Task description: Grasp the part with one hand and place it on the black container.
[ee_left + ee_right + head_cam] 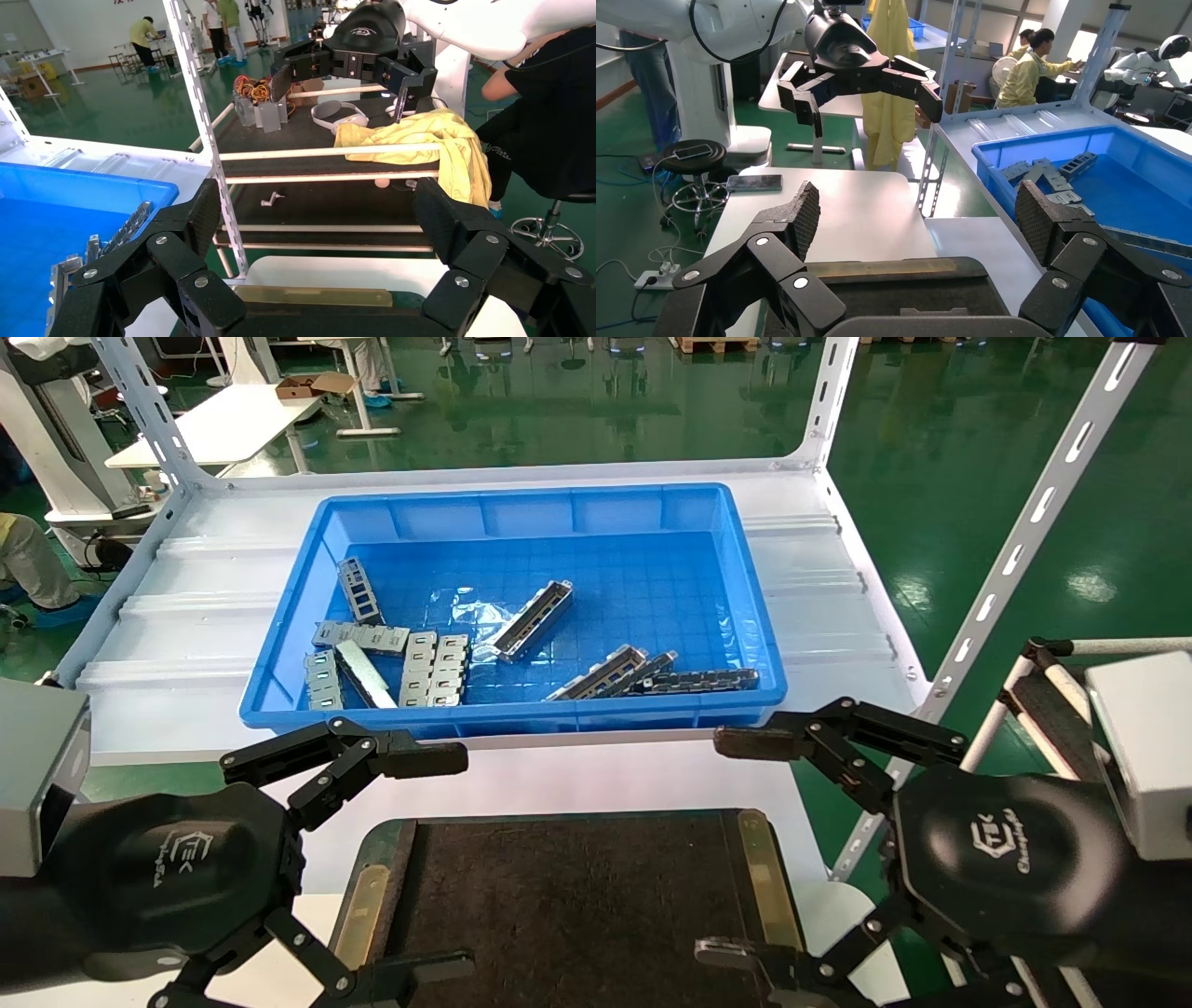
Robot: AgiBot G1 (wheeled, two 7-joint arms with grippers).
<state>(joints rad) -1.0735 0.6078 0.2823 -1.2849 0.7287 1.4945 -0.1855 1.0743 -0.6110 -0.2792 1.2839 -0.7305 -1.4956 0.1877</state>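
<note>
Head view: both black linkage-finger grippers hung spread wide and empty over the near end of the workstation, one at each side of the black container.

The left gripper [424, 864] stood at the tray's left edge and the right gripper [736, 845] at its right edge, neither touching anything. Between them lay the large flat black felt-surfaced container [568, 896] with brass-coloured strips along two sides, its surface bare. The slim silver-grey stamped-metal channel part [533, 619] rested tilted near the middle of the blue plastic bin [745, 598], apart from the flat silver plates [434, 669] clustered at the bin's left. Darker long strips [694, 682] lay by the bin's near wall; their exact number could not be told.
</note>
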